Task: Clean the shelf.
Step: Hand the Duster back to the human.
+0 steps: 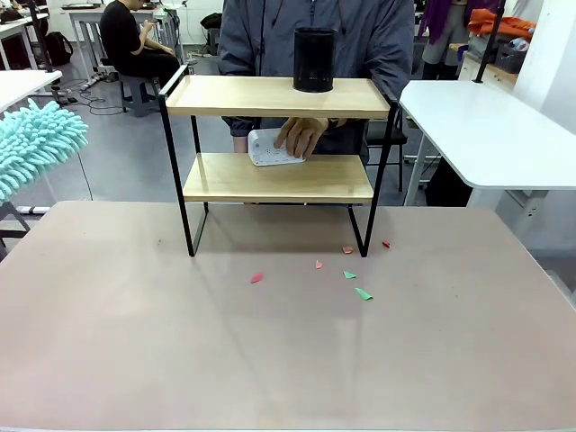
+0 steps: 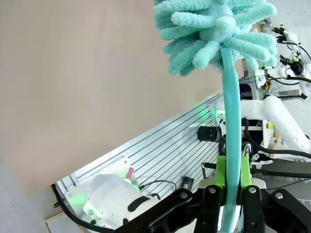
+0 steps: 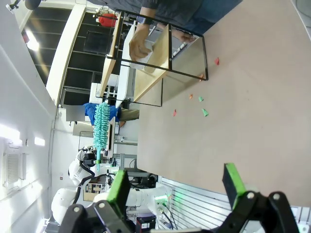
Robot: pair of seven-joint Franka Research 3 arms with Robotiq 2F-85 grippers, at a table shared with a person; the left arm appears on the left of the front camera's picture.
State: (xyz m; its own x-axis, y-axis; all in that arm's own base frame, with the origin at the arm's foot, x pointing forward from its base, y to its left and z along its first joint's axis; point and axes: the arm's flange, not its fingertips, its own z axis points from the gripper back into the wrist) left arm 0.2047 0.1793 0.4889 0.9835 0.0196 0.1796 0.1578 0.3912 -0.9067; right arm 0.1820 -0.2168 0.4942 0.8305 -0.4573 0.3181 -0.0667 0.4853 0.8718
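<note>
the shelf [image 1: 270, 97] stands at the far side of the table [image 1: 135, 342], close in front of the person. on its top board sits a black mesh cup [image 1: 314, 59]; on the lower board the person's hand [image 1: 300, 135] rests on a white power strip [image 1: 268, 148] — whether it is gripping or just touching it is hard to tell. scraps of coloured paper [image 1: 363, 293] lie on the table just in front of the shelf's right legs.

the left gripper [image 2: 232, 180] is clamped on the handle of a fluffy teal duster [image 2: 214, 29], held high and off to the left, well apart from the shelf. the right gripper [image 3: 175, 187] hangs with its jaws wide apart, holding nothing, above the near table.

the risks from here, as a judgement: a sweep along the top board could knock the light cup over, and a pass along the lower board could brush the person's hand or push the strip off the back — the duster head is wide and soft, so its edges are hard to place.
</note>
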